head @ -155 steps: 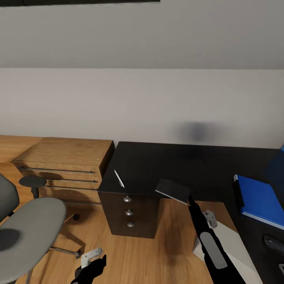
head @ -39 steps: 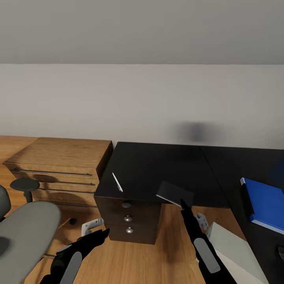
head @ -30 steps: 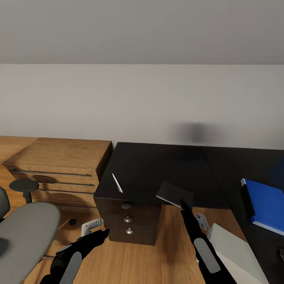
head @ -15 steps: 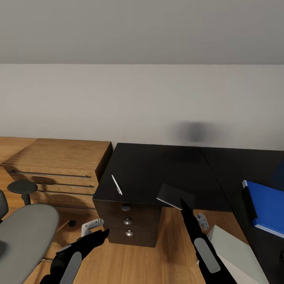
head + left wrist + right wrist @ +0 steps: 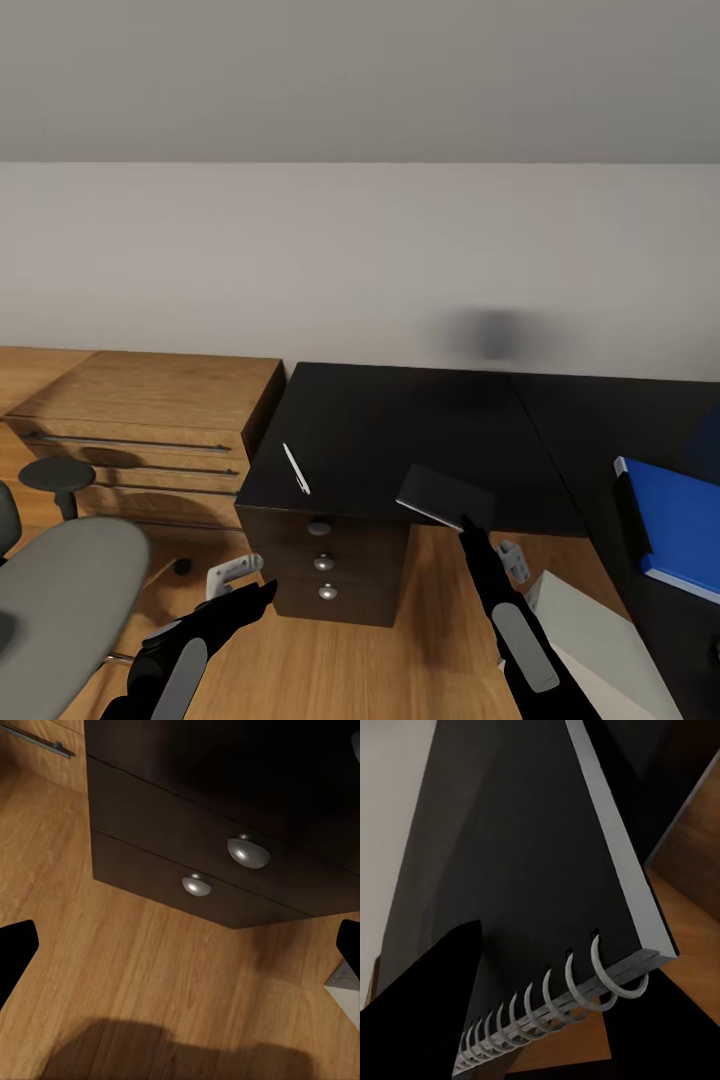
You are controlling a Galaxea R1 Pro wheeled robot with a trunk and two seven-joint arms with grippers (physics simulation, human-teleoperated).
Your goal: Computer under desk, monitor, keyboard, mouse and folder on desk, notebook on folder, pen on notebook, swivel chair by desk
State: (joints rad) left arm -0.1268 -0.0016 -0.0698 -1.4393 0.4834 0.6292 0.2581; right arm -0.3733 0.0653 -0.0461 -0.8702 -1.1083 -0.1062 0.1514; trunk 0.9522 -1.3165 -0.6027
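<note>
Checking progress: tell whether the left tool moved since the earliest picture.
Yes. The left tool has risen toward the desk's drawers, now level with the lowest knob.

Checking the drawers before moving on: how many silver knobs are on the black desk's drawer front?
3 round silver knobs, in a vertical column: top, middle, bottom.

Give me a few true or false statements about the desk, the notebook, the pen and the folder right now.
1. The right claw grips the thin grey spiral-bound notebook at the front edge of the long black desk. True.
2. The bright blue flat folder lies on the grey chair seat. False: it lies on the desk's right wing.
3. The slim white pen rests on the notebook. False: it lies apart on the desktop, above the drawers.
4. The left claw hangs low beside the silver-knobbed drawers. True.
</note>
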